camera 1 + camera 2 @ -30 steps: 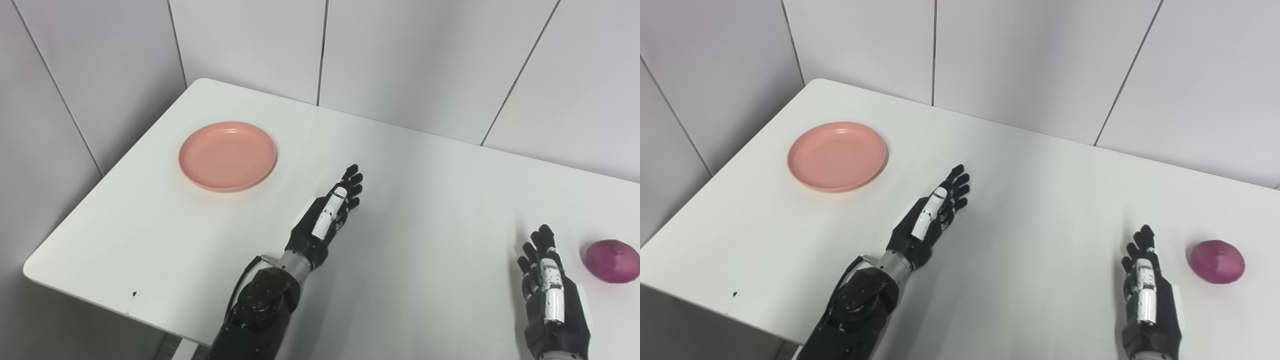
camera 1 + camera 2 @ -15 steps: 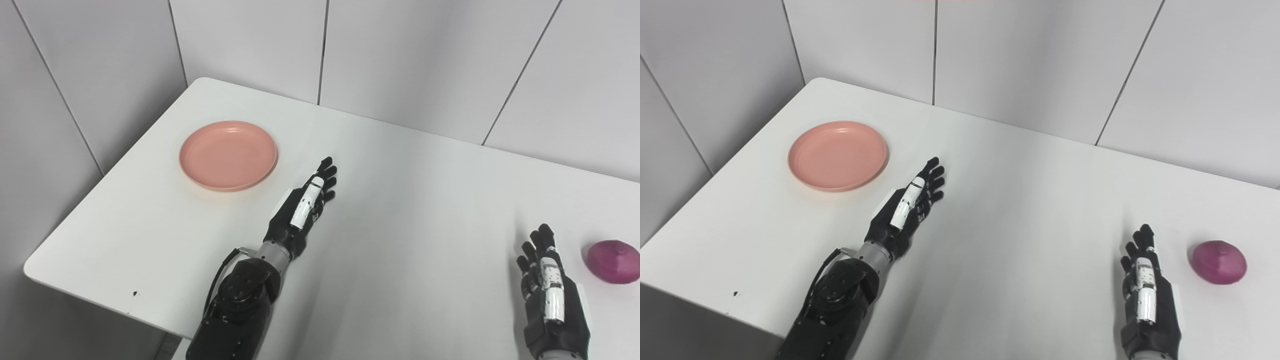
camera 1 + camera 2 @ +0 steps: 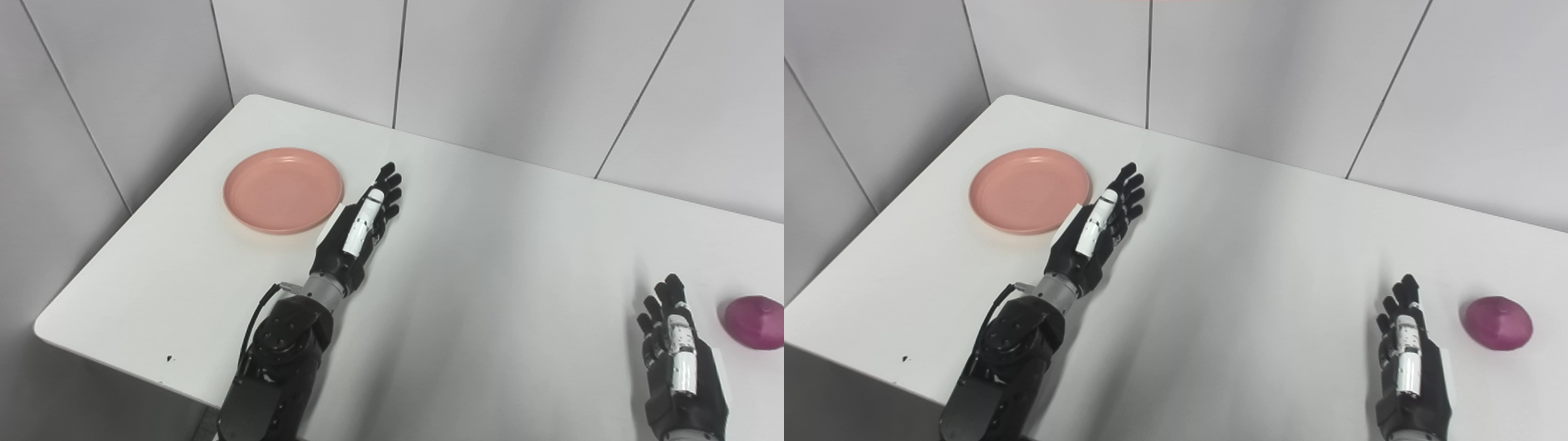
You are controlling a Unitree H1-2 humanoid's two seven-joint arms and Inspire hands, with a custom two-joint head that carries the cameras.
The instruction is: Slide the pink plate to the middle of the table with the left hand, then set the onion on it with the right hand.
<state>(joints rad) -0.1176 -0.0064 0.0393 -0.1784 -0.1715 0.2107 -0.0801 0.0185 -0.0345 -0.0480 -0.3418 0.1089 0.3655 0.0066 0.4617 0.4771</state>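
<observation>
The pink plate lies empty on the far left part of the white table. My left hand is open, fingers straight and edge-on, just right of the plate's right rim; I cannot tell if it touches the rim. The purple onion lies on the table at the far right. My right hand is open and empty near the front edge, just left of the onion and apart from it.
Grey panelled walls stand behind the table and along its left side. The table's rounded back-left corner and left edge are close to the plate. A small dark speck marks the table near the front edge.
My left hand has moved left and away from me, from the table's middle to the plate's right rim. The right hand, plate and onion have stayed put; the view has shifted slightly.
</observation>
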